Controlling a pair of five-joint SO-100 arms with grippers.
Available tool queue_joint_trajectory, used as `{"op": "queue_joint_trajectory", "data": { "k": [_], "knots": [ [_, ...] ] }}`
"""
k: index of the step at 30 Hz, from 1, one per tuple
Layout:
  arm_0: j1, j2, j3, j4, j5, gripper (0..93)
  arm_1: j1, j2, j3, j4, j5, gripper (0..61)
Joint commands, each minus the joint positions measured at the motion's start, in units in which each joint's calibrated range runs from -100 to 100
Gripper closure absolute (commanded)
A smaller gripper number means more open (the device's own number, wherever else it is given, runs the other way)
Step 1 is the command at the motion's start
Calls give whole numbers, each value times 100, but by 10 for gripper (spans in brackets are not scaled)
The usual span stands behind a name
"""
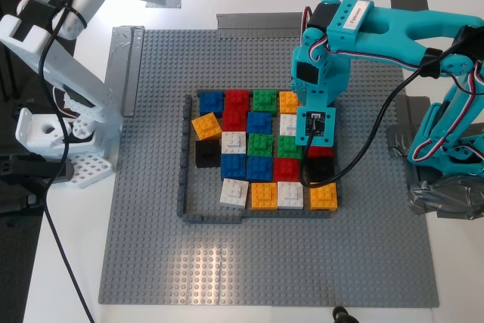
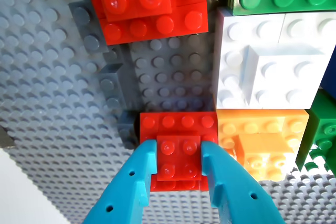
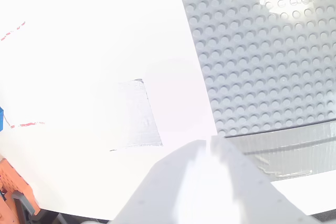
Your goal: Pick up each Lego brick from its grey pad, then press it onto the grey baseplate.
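- Between the teal fingers of my first gripper sits a small red brick. The fingers squeeze it from both sides.
- Under it is a wider red brick, which sits on the grey baseplate, so the small red brick rests on top of that one.
- Just beside the small red brick is an orange brick. Past the orange one is a white brick. Another red brick lies across a bare patch of studs from the small red brick.
- Thin dark grey bricks make a frame around the coloured bricks in the middle of the baseplate.
- The teal arm reaches over that frame, and hides the small red brick in the exterior view.
- Well apart from the small red brick, my second gripper hangs over the white table. Its white fingers look nearly closed, with nothing between them.
- A silvery grey pad lies on the table near that gripper, with no brick on it.
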Motion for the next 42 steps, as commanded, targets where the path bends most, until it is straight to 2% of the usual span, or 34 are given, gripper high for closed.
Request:
{"op": "queue_joint_trajectory", "data": {
  "k": [1,13,42],
  "knots": [
    [-7,-27,-290,23,-32,927,70,-328,-295,42,54,613],
    [0,-61,-679,210,-95,927,84,-396,-258,99,98,613],
    [-131,-27,-317,291,-164,927,84,-422,-159,180,112,613]
  ]
}}
